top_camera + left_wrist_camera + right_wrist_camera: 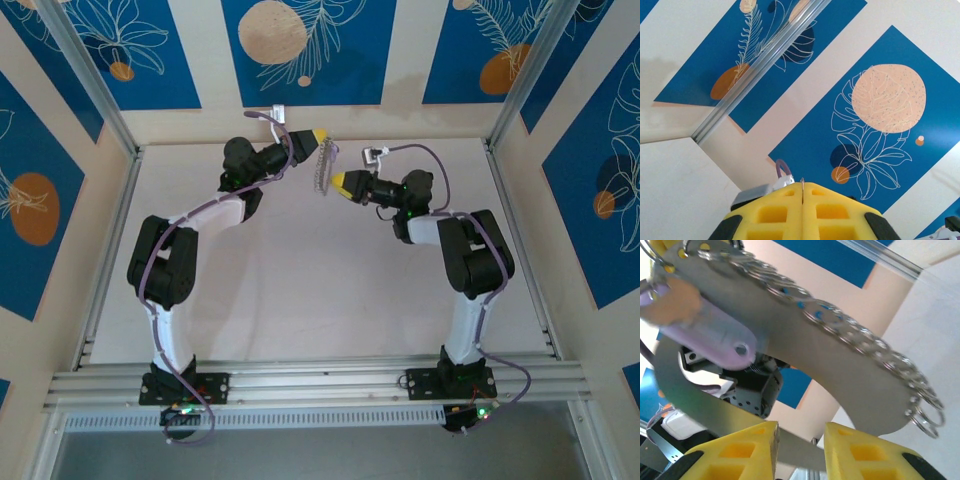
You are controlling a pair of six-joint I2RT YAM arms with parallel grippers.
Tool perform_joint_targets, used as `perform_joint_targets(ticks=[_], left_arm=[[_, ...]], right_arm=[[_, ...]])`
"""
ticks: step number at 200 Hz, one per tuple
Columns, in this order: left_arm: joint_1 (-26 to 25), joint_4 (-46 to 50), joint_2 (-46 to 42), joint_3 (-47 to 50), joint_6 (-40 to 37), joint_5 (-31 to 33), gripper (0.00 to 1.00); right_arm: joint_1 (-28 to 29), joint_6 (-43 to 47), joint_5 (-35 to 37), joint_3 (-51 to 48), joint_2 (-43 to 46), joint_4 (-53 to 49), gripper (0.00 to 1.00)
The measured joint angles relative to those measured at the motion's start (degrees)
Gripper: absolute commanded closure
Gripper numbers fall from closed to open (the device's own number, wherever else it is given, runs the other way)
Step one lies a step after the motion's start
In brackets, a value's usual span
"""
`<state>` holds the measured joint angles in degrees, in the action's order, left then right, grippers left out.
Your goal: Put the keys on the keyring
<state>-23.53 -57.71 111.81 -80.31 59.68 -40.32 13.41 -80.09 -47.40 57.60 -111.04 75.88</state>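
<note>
Top: left claw [318, 137] is pinching the keyring [321, 168], dangling btw it and right claw [341, 183]. Left wrist: clamping its thin edge. Right wrist: jaws standing slightly apart, lilac key [715, 337] up-left of them (prob light, stiff, slick; grab plastic head).
</note>
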Motion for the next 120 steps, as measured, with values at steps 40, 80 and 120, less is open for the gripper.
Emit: perform_joint_targets(ticks=[40,80,120], left_arm=[[0.0,-0.2,0.0,-0.7,0.3,-0.3,1.0],[0.0,-1.3,0.0,-1.2,1.3,-1.1,1.0],[0.0,-1.7,0.1,-2.0,1.7,-1.9,1.0]], right_arm=[[-4.7,2.8,-1.1,-4.3,7.6,-4.2,0.69],[-8.1,7.1,-0.9,-0.5,12.7,-10.9,0.66],[-8.2,11.0,-0.4,9.9,12.9,-18.5,0.61]])
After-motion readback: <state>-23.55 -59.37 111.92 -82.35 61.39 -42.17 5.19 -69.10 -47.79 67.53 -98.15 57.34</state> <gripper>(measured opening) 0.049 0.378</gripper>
